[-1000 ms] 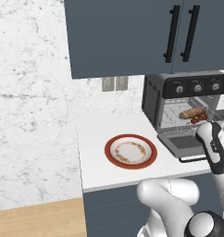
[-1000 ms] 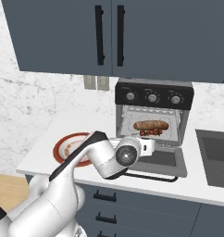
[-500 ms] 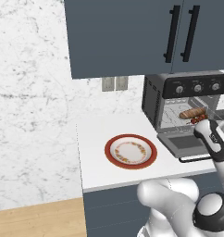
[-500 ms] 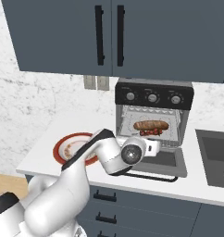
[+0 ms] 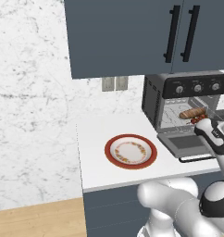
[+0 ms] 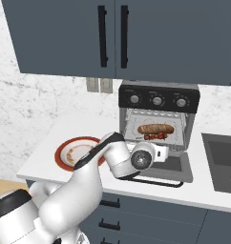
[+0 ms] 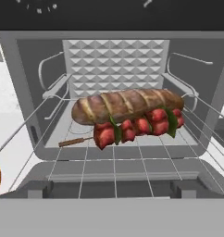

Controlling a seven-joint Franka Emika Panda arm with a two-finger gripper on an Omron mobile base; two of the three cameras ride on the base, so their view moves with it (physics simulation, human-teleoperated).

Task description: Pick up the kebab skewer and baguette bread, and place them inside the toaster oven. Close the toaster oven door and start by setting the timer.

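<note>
The baguette (image 7: 127, 106) and skewer (image 7: 137, 127) lie side by side, touching, on the rack (image 7: 114, 162) inside the oven (image 6: 158, 119). Its door (image 6: 170, 167) hangs open at the counter's (image 5: 95, 157) front edge. The gripper (image 6: 161, 152) hovers above the door, jaws wide apart, empty.

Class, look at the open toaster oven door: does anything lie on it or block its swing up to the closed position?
Nothing lies on the toaster oven door. The gripper hovers just above it, open, and would have to clear away first.
</note>
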